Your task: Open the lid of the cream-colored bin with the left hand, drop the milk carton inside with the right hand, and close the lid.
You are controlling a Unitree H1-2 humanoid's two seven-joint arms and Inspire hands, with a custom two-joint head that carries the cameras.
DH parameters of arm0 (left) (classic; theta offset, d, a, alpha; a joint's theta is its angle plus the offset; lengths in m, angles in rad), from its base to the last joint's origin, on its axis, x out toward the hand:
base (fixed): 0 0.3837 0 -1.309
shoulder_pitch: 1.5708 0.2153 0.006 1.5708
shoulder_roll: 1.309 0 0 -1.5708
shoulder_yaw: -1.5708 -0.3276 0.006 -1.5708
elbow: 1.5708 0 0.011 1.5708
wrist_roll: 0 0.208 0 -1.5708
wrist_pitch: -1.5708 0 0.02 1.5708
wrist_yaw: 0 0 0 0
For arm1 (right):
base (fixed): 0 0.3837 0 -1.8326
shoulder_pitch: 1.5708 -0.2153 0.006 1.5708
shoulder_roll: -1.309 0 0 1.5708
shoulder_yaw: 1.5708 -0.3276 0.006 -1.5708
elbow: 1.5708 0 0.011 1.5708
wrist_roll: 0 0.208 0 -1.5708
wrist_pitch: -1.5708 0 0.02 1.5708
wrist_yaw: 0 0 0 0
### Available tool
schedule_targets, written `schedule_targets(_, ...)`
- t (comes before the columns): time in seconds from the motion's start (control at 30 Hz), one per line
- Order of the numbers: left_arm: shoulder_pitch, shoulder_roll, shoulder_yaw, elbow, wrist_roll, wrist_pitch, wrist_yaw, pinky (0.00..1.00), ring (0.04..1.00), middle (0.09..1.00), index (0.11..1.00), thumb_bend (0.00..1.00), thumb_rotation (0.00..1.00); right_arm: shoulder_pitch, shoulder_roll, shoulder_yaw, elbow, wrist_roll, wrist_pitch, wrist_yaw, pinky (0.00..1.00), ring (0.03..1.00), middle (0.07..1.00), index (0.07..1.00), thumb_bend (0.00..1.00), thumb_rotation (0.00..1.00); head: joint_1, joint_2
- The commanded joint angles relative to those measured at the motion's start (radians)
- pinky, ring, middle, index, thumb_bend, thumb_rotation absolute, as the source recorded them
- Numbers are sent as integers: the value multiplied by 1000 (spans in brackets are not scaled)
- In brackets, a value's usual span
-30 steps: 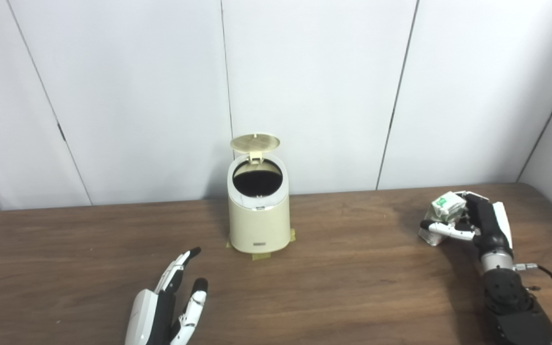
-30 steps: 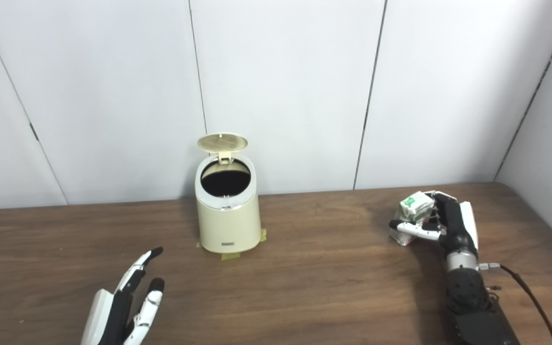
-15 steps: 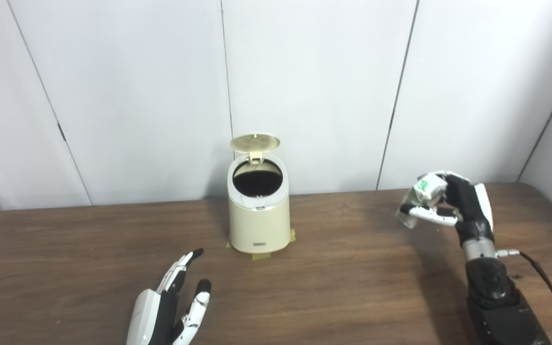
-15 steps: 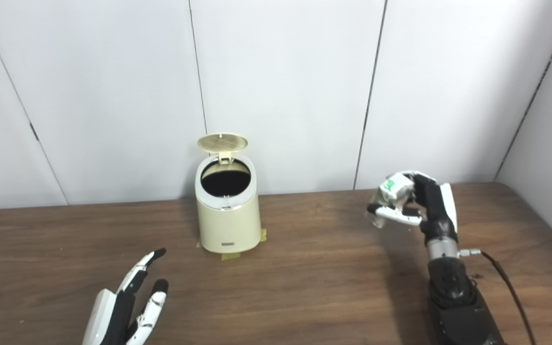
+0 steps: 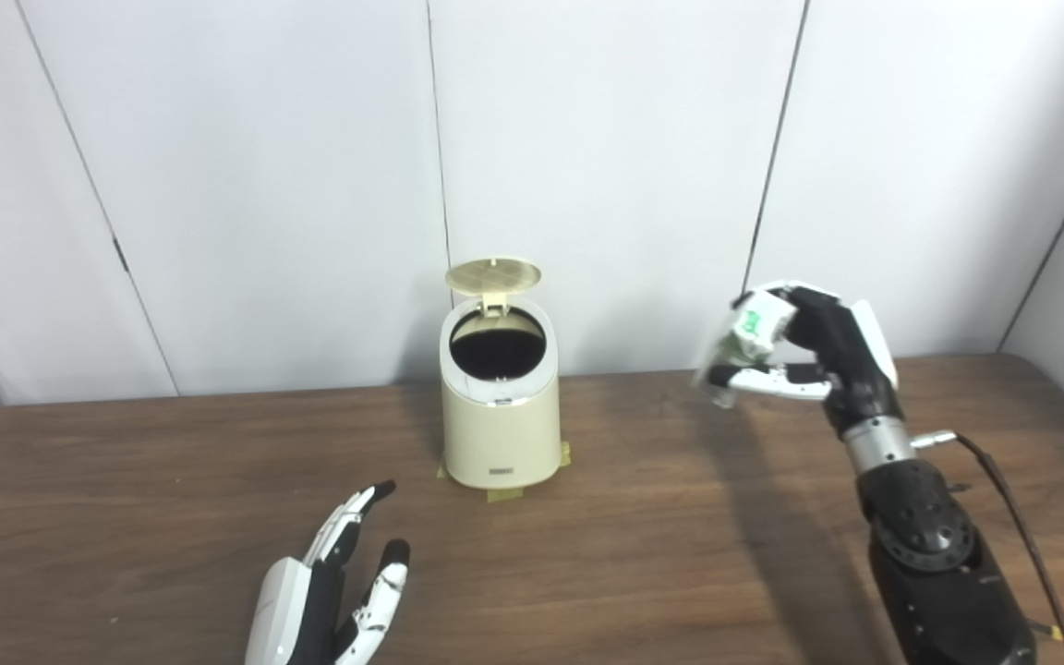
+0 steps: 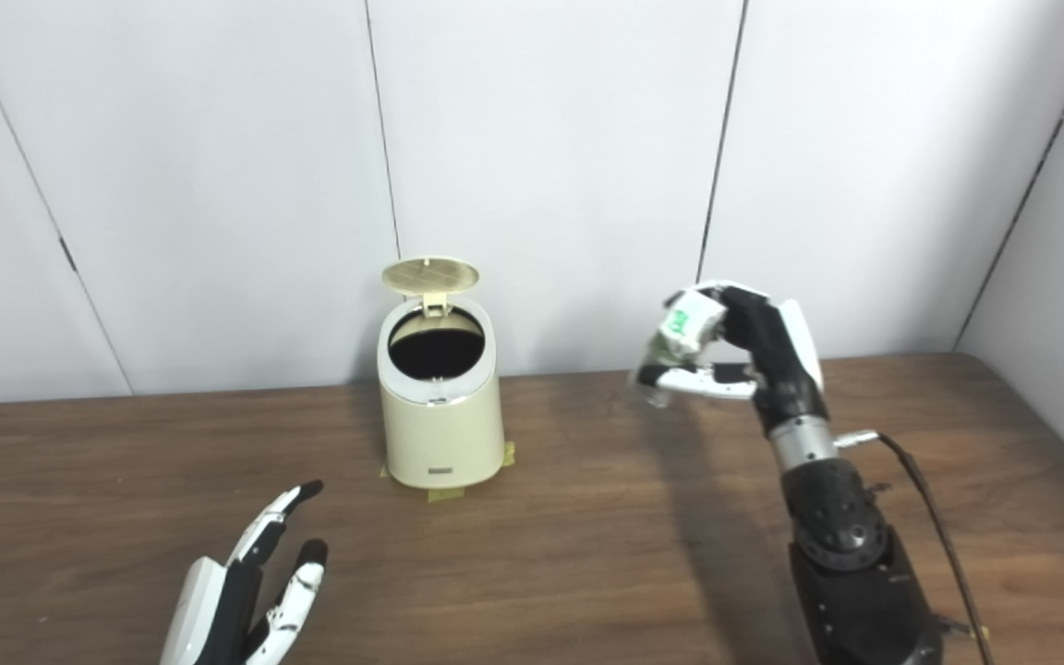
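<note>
**Milk carton held aloft beside the open bin**

Nearest to you, at the bottom edge, the white-and-black left hand (image 5: 329, 600) lies low over the dark brown wood-grain table (image 5: 126, 517), its fingers (image 5: 347, 517) spread apart and pointing away from you, holding nothing. It sits well short of the bin and a little to its left.

Further in, on the right, the black forearm rises from the bottom edge to the black-and-white right hand (image 5: 818, 356), which is raised clear of the table. You can see its fingers and thumb closed around the small crumpled white milk carton with green print (image 5: 746, 337); the carton is tilted, in the air, at about the height of the bin's mouth, well apart from the bin and to its right. A thin black cable (image 5: 1012, 508) trails from the wrist.

Beyond the left hand, near the table's far edge, stands the cream-colored cylindrical bin (image 5: 498, 416), upright, on yellowish tape tabs (image 5: 504, 494). Its round lid (image 5: 492, 274) is swung up on the rear hinge, and the dark opening (image 5: 498, 351) is exposed.

Behind everything runs the white panelled wall (image 5: 606, 166).
</note>
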Motion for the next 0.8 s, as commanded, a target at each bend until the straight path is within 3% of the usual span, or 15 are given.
schedule_targets(0.0, 48, 28, -6, 29, 33, -19, 18, 876, 922, 910, 881, 283, 867, -58, 17, -1, -72, 29, -17, 4, 387, 419, 471, 492, 525, 0, 0, 0)
schedule_targets(0.13, 43, 28, -5, 32, 58, -7, 23, 863, 910, 904, 880, 278, 842, -66, 55, 8, -103, 22, -40, 10, 360, 393, 461, 501, 524, 0, 5, 1)
schedule_targets(0.23, 41, 27, -3, 34, 58, -1, 21, 857, 909, 906, 883, 277, 837, -73, 79, 24, -127, 20, -52, 22, 395, 406, 464, 501, 522, 0, 8, -3)
schedule_targets(0.4, 45, 19, -1, 37, 33, -8, 21, 864, 911, 909, 882, 297, 964, -97, 118, 53, -151, -25, -41, 8, 370, 397, 462, 502, 521, 0, 13, -8)
schedule_targets(0.6, 46, 13, -2, 44, 31, -18, 32, 870, 907, 905, 884, 300, 980, -137, 166, 75, -129, -48, -38, 4, 365, 388, 458, 505, 520, 0, 22, -9)
schedule_targets(0.77, 47, 14, -13, 43, 50, -24, 40, 861, 905, 905, 884, 308, 997, -177, 188, 100, -58, -101, -128, -19, 363, 390, 457, 509, 518, 0, 34, -11)
